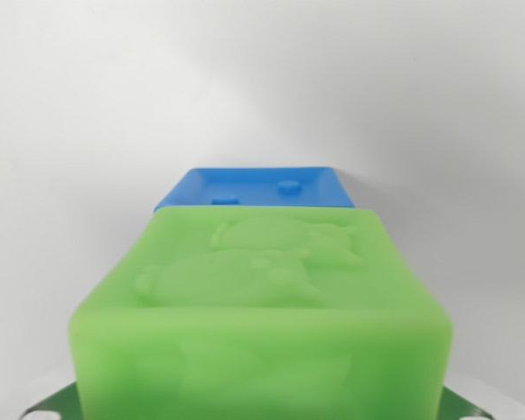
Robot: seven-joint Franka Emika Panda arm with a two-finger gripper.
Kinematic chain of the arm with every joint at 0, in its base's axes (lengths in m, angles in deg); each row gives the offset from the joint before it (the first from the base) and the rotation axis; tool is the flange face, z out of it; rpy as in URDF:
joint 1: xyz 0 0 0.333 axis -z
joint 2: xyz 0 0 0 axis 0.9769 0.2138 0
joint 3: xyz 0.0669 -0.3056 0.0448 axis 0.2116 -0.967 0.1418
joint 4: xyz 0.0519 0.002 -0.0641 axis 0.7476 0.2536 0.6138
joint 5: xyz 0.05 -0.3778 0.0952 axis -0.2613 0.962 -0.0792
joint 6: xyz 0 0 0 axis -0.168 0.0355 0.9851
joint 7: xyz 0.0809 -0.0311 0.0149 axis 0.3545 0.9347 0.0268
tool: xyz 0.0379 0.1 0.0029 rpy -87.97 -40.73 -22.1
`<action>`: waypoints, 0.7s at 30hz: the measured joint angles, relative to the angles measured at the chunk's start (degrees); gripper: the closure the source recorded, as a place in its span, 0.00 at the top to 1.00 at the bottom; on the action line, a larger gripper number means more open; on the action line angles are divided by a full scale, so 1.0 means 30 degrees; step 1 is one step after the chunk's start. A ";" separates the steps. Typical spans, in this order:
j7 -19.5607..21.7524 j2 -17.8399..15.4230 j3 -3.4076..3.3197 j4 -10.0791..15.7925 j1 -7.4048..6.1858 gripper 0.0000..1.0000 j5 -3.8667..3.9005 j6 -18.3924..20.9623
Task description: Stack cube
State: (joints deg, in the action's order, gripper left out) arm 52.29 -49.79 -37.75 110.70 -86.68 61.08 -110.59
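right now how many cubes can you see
2. The green cube fills the lower middle of the wrist view, nearest the camera. The blue cube sits just behind it, only its top showing. Others could be hidden behind the green one.

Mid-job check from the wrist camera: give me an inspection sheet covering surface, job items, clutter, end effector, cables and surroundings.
Surface: plain white surface, no marks seen.
Job's things: green cube fills the lower frame, embossed figures on its top; blue cube lies beyond it, only its top face showing. Whether they touch cannot be told.
Clutter: nothing seen.
End effector: fingers not visible; dark green tips show at both bottom corners beside the green cube, grip state unclear.
Cables: nothing seen.
Surroundings: nothing seen beyond the white background.
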 joint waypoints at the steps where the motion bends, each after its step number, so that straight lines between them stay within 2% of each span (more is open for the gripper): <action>1: 0.0000 0.0019 0.0000 -0.0003 0.0000 0.00 0.0000 -0.0012; 4: 0.0000 0.0058 0.0000 -0.0011 0.0000 0.00 0.0000 -0.0043; 5: 0.0000 0.0069 0.0000 -0.0014 0.0000 1.00 0.0000 -0.0048; 21: 0.0000 0.0083 0.0000 -0.0035 0.0000 1.00 0.0000 -0.0056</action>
State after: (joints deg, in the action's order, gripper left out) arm 52.29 -49.54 -37.75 110.60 -86.68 61.09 -110.76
